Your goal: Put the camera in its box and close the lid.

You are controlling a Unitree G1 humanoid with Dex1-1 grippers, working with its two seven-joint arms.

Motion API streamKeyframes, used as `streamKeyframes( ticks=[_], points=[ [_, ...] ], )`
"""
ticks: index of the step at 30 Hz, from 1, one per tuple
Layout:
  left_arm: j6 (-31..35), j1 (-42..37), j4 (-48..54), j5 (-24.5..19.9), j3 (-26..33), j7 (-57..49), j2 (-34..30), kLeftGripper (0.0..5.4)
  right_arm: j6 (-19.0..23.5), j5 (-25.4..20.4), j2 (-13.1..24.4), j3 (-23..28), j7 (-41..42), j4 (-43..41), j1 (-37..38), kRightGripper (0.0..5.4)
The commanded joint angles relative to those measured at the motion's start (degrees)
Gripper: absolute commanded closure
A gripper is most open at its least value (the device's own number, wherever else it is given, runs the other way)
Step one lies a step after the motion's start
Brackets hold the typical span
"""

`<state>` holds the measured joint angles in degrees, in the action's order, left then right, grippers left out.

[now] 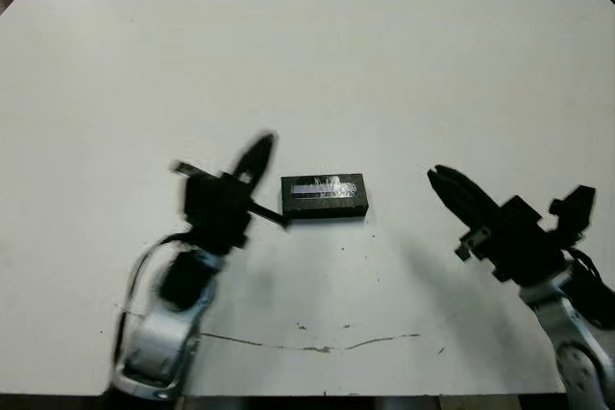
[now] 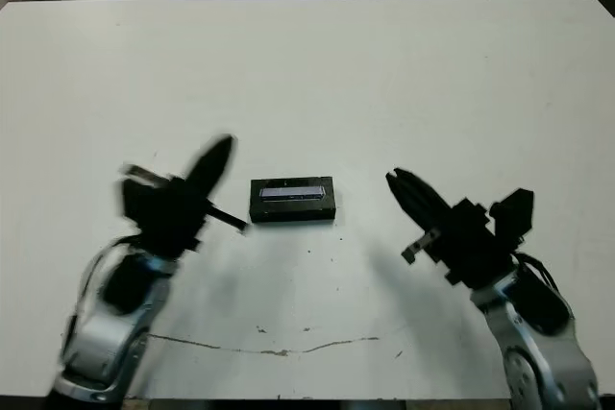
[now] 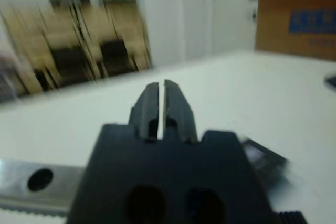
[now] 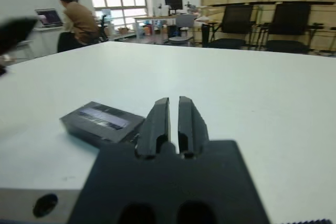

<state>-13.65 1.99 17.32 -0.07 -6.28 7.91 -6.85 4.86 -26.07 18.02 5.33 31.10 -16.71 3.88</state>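
While the head views show only table and arms, the right wrist view adds a person (image 4: 76, 17) seated at a desk well beyond the table. The lid (image 1: 324, 188) sits on the box (image 1: 325, 206), mid-table btwn both arms; camera not visible. Left gripper (image 1: 258, 155) – fingers pressed together, holding nothing, just beside the box, not touching. Right gripper (image 1: 444, 180) – same, fingers together, empty, apart from it.

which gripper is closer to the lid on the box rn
Left. The left gripper hangs just off the left end of the lid; the right gripper sits farther off past its right end. Neither touches it.
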Motion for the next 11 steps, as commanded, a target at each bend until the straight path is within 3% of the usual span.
streamKeyframes(
  ticks=[1, 4, 7, 11],
  points=[
    [-4.8, 1.3, -3.9, -1.8, 4.7, 0.9, -2.2, 5.39, -1.7, 3.3, -3.1, -0.9, -4.0, 1.8, -2.0, 5.40],
    [-8.0, 1.2, -6.9, -2.6, 7.4, 0.7, -2.5, 5.39, -2.2, 8.2, -5.4, -1.8, -9.7, 1.9, -3.4, 5.40],
    [-9.1, 0.8, -9.2, -3.3, 9.4, -0.9, -1.1, 5.39, -4.0, 10.4, -7.0, -2.1, -11.7, 3.9, -4.9, 5.40],
    [-5.8, 0.2, -10.0, -5.7, 11.1, -3.2, 1.2, 5.39, -2.5, 12.2, -7.5, -2.5, -14.0, 3.5, -5.2, 5.40]
  ],
)
